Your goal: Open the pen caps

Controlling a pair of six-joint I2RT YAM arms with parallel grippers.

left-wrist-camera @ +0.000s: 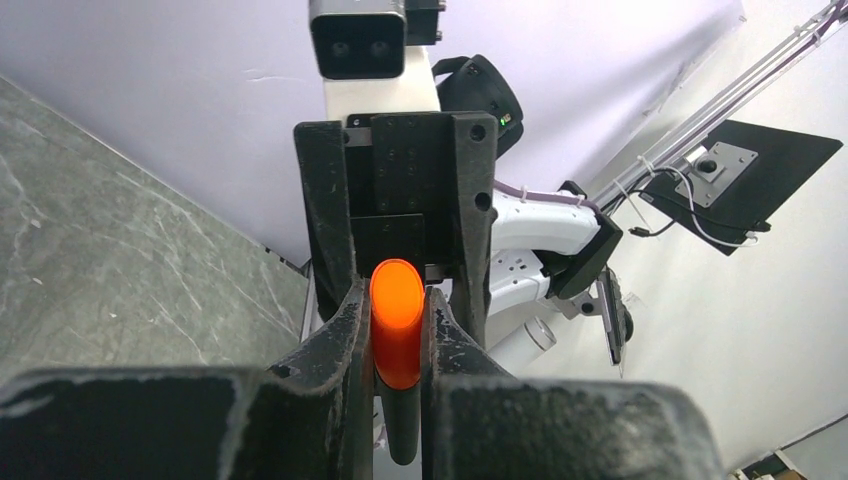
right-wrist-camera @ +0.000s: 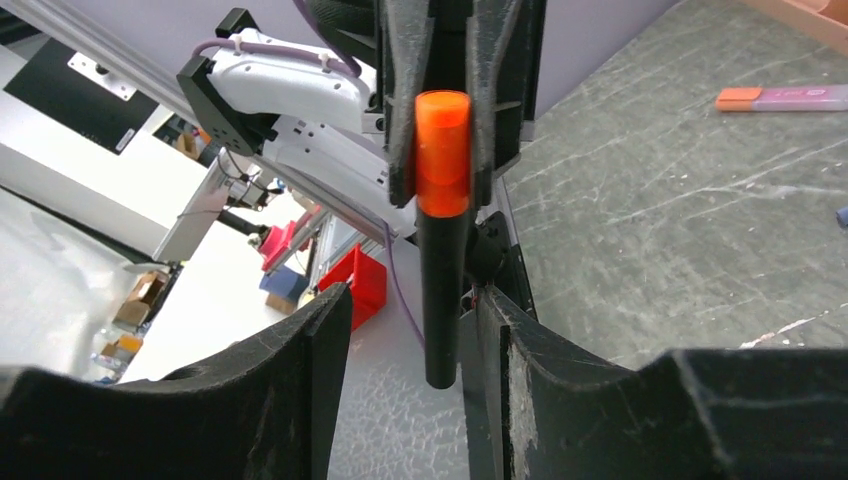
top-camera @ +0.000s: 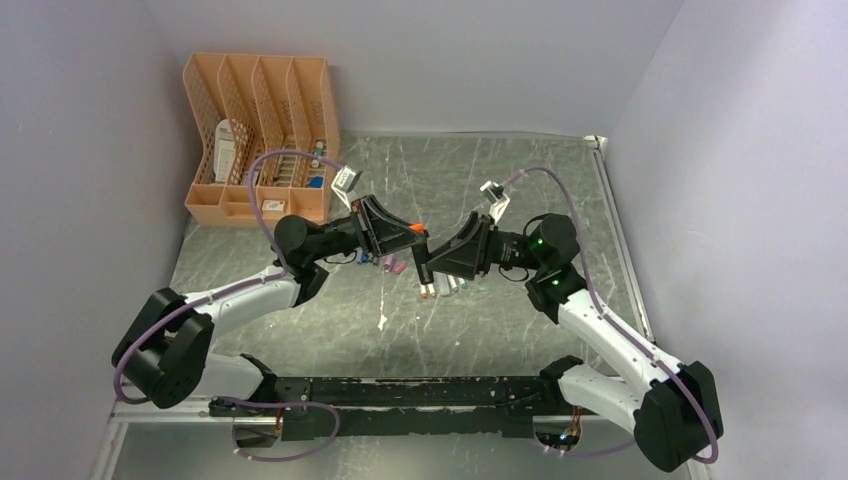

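Note:
My left gripper (top-camera: 402, 232) is shut on the orange end (left-wrist-camera: 397, 320) of a thick black marker and holds it above the table. The black body (right-wrist-camera: 441, 290) points toward my right gripper (top-camera: 432, 262). In the right wrist view the right gripper (right-wrist-camera: 412, 300) is open, and the marker's free end lies between its jaws, close to the right finger (right-wrist-camera: 520, 350). I cannot tell whether it touches that finger. Small loose pen caps, purple and pink (top-camera: 394, 265) and blue (top-camera: 362, 258), lie on the table below the left gripper.
Several thin pens (top-camera: 440, 286) lie on the table under the right gripper. A purple highlighter with an orange end (right-wrist-camera: 785, 97) lies farther off. An orange slotted file rack (top-camera: 262, 135) stands at the back left. Walls close in left and right.

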